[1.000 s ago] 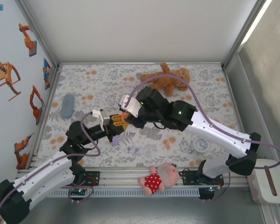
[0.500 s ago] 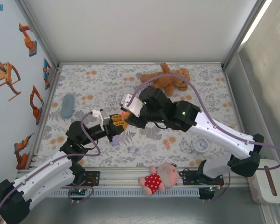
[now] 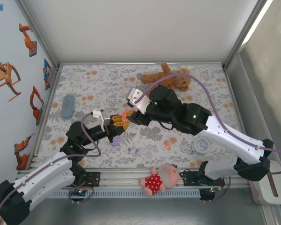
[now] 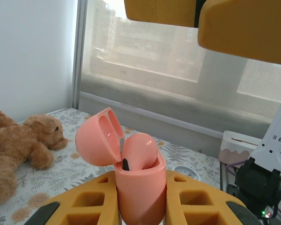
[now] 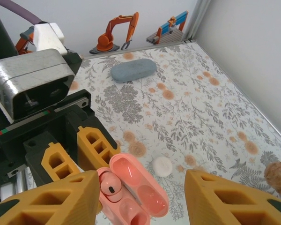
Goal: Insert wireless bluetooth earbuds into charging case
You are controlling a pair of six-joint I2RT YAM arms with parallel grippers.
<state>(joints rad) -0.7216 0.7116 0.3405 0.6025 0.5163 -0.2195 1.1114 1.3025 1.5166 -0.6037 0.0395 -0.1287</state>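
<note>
Above the middle of the table (image 3: 201, 79):

A: What holds the coral case (image 4: 140, 187)?

B: The left gripper (image 3: 118, 123), clenched on its base, lid (image 4: 97, 138) up. One orange-pink earbud (image 4: 139, 151) sits in a socket.

A: And the right gripper (image 5: 141, 199)?

B: Fingers spread, empty, just above the case. One bud is seated — by this view, its mate and the lid-closing remain.
</note>
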